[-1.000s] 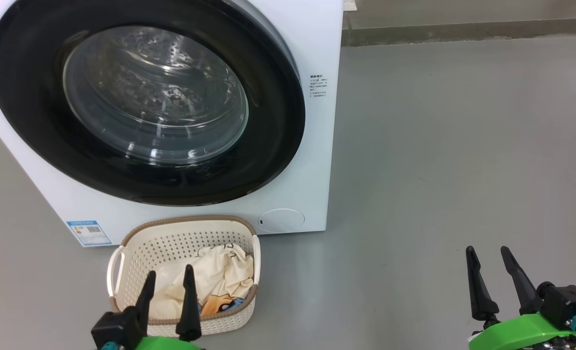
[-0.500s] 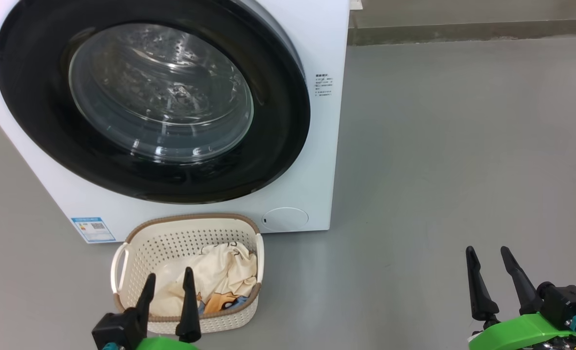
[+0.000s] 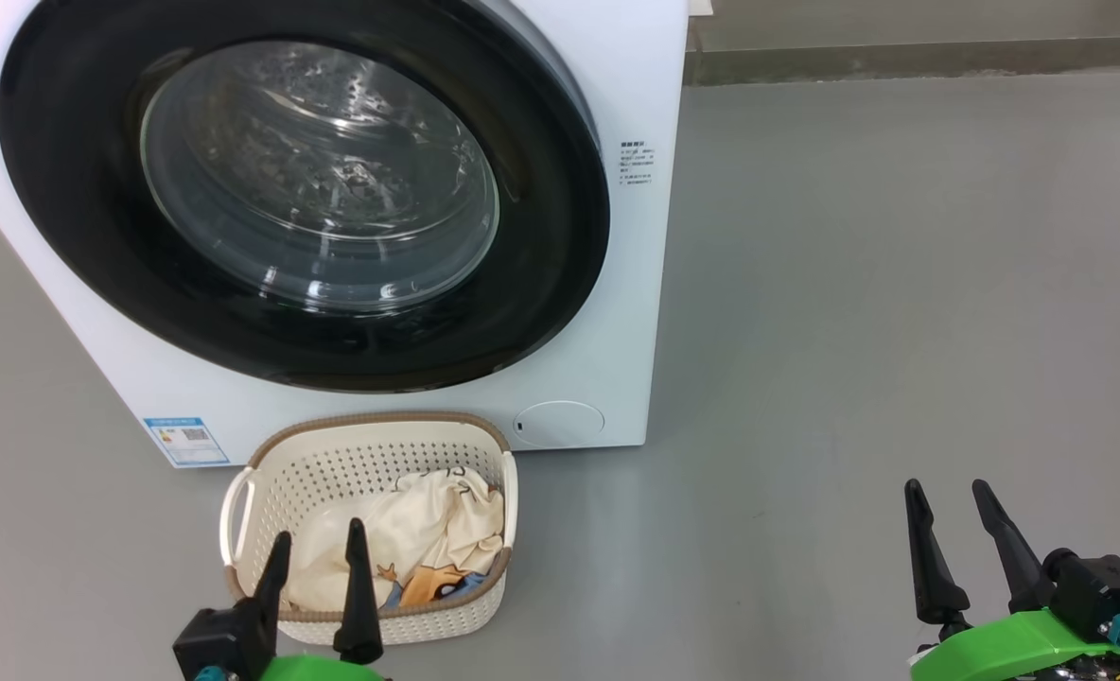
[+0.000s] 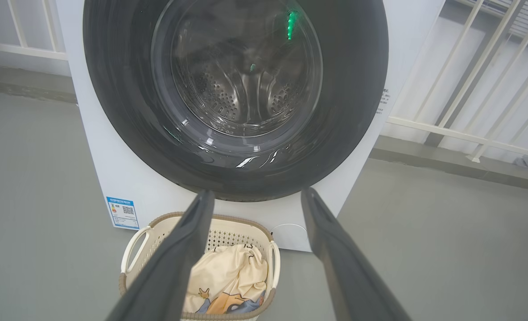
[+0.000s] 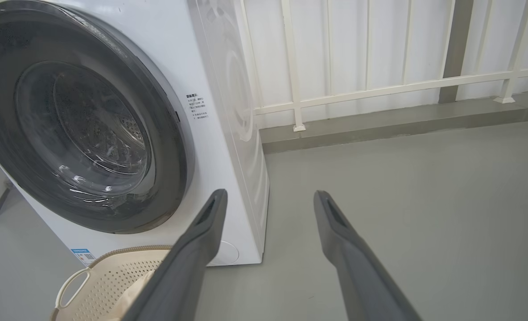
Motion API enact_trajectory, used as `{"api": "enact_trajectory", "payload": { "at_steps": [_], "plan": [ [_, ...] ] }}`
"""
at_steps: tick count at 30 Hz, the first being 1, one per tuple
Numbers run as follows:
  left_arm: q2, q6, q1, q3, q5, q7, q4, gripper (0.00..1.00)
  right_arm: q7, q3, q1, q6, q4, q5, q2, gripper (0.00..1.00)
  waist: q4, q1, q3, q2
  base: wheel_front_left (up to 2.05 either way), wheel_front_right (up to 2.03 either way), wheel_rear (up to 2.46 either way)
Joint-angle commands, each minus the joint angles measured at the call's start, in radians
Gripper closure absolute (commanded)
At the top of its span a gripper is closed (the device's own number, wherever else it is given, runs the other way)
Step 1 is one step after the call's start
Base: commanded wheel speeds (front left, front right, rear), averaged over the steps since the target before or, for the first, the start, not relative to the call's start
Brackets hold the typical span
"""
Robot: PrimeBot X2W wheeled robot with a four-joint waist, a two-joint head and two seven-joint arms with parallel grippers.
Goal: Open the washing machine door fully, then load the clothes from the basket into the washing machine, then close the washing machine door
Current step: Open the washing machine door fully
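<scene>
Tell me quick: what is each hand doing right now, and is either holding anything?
Left hand: open, holding nothing.
Right hand: open, holding nothing.

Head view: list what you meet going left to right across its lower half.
In order: blue label sticker → basket → round white flap → right gripper. The left gripper overlaps the basket, so it is left out.
</scene>
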Motion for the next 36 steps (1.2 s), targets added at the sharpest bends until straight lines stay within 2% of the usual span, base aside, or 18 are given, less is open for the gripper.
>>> {"api": "enact_trajectory", "payload": {
  "at_steps": [1, 7, 8, 9, 13, 17, 21, 26, 29, 33, 36],
  "plan": [
    [0.006, 0.007, -0.020, 0.036, 0.013, -0.014, -0.025, 0.00, -0.013, 0.027, -0.046, 0.002, -0.024, 0.008, -0.010, 0.00, 0.002, 0.0000, 0.002, -0.0001, 0.00, 0.00, 0.00],
    [0.006, 0.007, -0.021, 0.033, 0.020, -0.014, -0.024, 0.00, -0.013, 0.034, -0.044, 0.002, -0.024, 0.012, -0.010, 0.00, 0.008, 0.0000, 0.005, -0.0001, 0.00, 0.00, 0.00],
    [0.006, 0.007, -0.021, 0.032, 0.020, -0.014, -0.025, 0.00, -0.008, 0.038, -0.044, 0.002, -0.018, 0.028, -0.010, 0.58, 0.010, 0.0000, 0.005, -0.0001, 0.00, 0.00, 0.00],
    [0.006, 0.006, -0.020, 0.031, 0.020, -0.014, -0.026, 0.00, -0.008, 0.039, -0.044, 0.002, -0.016, 0.035, -0.010, 1.00, 0.011, 0.0000, 0.005, -0.0001, 0.00, 0.00, 0.00],
    [0.006, 0.004, -0.019, 0.029, 0.019, -0.014, -0.027, 0.00, -0.008, 0.064, -0.045, 0.002, -0.015, 0.071, -0.010, 1.00, 0.019, 0.0000, 0.008, -0.0001, 0.00, 0.00, 0.00],
    [0.006, 0.003, -0.020, 0.029, 0.020, -0.014, -0.029, 0.00, 0.000, 0.086, -0.052, 0.002, 0.000, 0.203, -0.010, 1.00, 0.029, 0.0000, 0.015, -0.0001, 0.00, 0.00, 0.00],
    [0.006, 0.001, -0.026, 0.027, 0.022, -0.014, -0.039, 0.00, 0.022, 0.094, -0.078, 0.002, 0.039, 0.447, -0.010, 1.00, 0.043, 0.0000, 0.034, -0.0001, 0.00, 0.00, 0.00],
    [0.006, 0.001, -0.038, 0.022, 0.018, -0.014, -0.049, 0.00, 0.071, 0.115, -0.141, 0.002, 0.093, 0.835, -0.010, 1.00, 0.060, 0.0000, 0.069, -0.0001, 0.00, 0.00, 0.00],
    [0.006, -0.001, -0.050, 0.013, 0.014, -0.014, -0.059, 0.00, 0.108, 0.113, -0.192, 0.002, 0.109, 0.987, -0.010, 1.00, 0.074, 0.0000, 0.096, -0.0001, 0.00, 0.00, 0.00],
    [0.006, -0.001, -0.067, -0.002, 0.006, -0.014, -0.065, 0.00, 0.174, 0.097, -0.257, 0.002, 0.110, 1.085, -0.010, 1.00, 0.096, 0.0000, 0.134, -0.0001, 0.00, 0.00, 0.00],
    [0.006, -0.002, -0.077, -0.015, 0.002, -0.014, -0.066, 0.00, 0.210, 0.075, -0.288, 0.002, 0.121, 1.107, -0.010, 1.00, 0.112, 0.0000, 0.148, -0.0001, 0.00, 0.00, 0.00]
  ]
}}
